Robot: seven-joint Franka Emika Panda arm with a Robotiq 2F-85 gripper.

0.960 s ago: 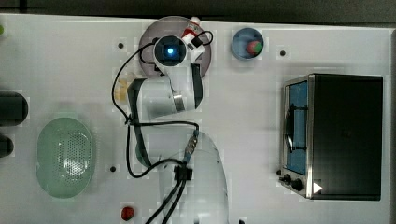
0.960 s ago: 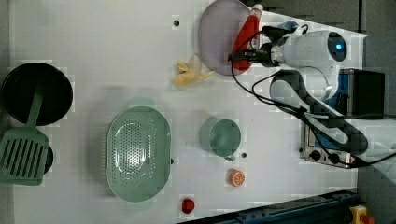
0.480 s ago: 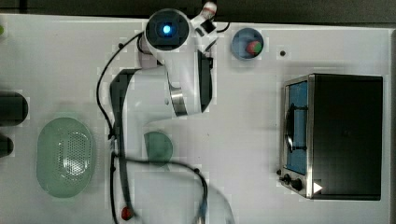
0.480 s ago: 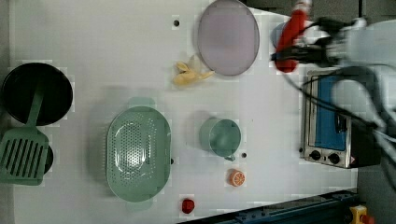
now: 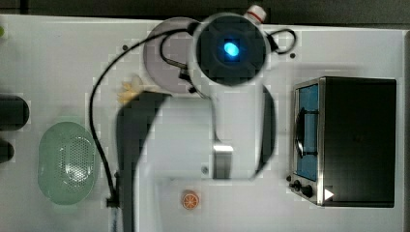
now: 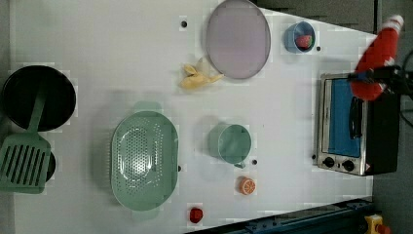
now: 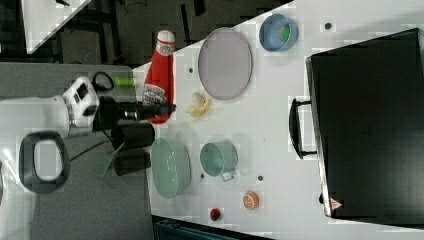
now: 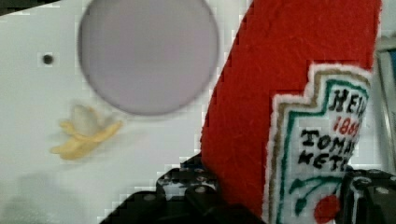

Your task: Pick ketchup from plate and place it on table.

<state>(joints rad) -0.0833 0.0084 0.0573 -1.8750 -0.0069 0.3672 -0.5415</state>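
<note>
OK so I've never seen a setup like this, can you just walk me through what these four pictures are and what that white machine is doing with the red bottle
The white machine is a robot arm, seen at one moment by four cameras: three placed around it, one on its wrist.

In the top view the arm's body covers much of the table. In the left view its gripper holds the ketchup, a red bottle with a white cap, lifted in the air. The right view shows the same grip from another side. In the wrist view the ketchup's label is close up, with the plate bare below.

On the white table in the left view: the mauve-grey plate, a peeled banana, a blue bowl, a green perforated basket, a green cup, an orange slice, a toaster oven and a black pan.

The bottle is off the plate and not yet set down.
</note>
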